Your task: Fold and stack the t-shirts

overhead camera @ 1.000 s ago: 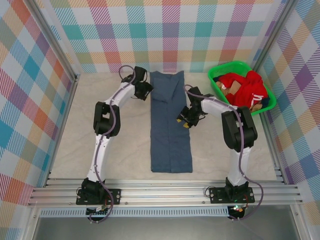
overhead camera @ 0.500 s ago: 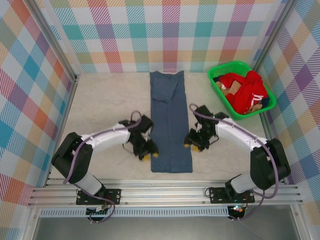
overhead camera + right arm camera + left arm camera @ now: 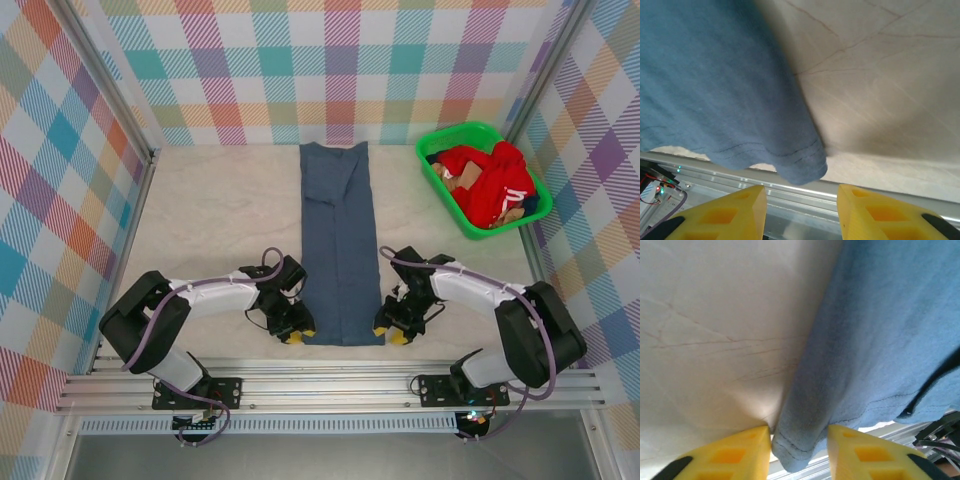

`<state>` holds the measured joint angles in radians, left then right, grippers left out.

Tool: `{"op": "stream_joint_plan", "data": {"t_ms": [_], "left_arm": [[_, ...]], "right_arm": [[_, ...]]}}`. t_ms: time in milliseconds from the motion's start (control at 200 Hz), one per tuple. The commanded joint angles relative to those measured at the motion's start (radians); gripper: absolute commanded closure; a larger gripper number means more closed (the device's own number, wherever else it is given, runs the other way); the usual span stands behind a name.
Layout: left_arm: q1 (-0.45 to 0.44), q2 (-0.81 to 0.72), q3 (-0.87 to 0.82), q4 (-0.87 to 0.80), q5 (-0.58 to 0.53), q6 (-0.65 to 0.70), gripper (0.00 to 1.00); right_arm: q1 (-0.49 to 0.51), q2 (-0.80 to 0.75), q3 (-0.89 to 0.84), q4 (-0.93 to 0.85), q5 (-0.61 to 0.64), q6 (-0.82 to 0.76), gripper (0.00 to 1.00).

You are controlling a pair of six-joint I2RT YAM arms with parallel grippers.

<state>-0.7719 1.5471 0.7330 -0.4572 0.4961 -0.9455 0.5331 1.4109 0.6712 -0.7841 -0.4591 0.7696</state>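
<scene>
At near table point(image 3: 200, 220) edge: left hand point(image 3: 300, 335), right hand point(image 3: 389, 336) both spread apart at t-shirt point(image 3: 340, 250) hem corners; bare tabletop outboard.

Your top cam sits high behind the rig, looking down on the whole table point(image 3: 200, 220). Your wrist cams look past their own yellow fingertips point(image 3: 730, 457), very close on the t-shirt point(image 3: 340, 250): left at its near-left corner, right at near-right. All three share that near hem.

Left pincer point(image 3: 300, 334) and right pincer point(image 3: 388, 335) gape low.
</scene>
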Motion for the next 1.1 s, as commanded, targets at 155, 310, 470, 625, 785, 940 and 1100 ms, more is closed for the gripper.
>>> {"op": "stream_joint_plan", "data": {"t_ms": [155, 310, 470, 625, 785, 940, 1100], "left_arm": [[-0.018, 0.002, 0.003, 0.053, -0.033, -0.002, 0.85], [-0.019, 0.007, 0.006, 0.043, -0.025, 0.007, 0.89], [-0.018, 0.013, 0.011, 0.043, -0.027, 0.006, 0.9], [-0.019, 0.016, 0.019, 0.04, -0.024, 0.009, 0.94], [-0.019, 0.002, 0.027, 0.008, -0.012, 0.032, 1.0], [-0.027, -0.023, 0.02, -0.085, 0.004, 0.094, 1.0], [-0.068, -0.097, -0.005, -0.147, 0.042, 0.116, 1.0]], "right_arm": [[0.011, 0.024, -0.036, 0.072, 0.009, 0.078, 0.59], [0.014, 0.055, -0.029, 0.125, -0.008, 0.093, 0.63], [0.032, 0.092, -0.022, 0.154, -0.013, 0.123, 0.68], [0.042, 0.085, -0.039, 0.167, 0.006, 0.155, 0.78], [0.047, 0.044, -0.026, 0.175, 0.036, 0.146, 0.93], [0.084, -0.001, 0.007, 0.099, 0.064, 0.092, 1.0], [0.159, -0.065, 0.015, 0.011, 0.042, 0.069, 1.0]]}}
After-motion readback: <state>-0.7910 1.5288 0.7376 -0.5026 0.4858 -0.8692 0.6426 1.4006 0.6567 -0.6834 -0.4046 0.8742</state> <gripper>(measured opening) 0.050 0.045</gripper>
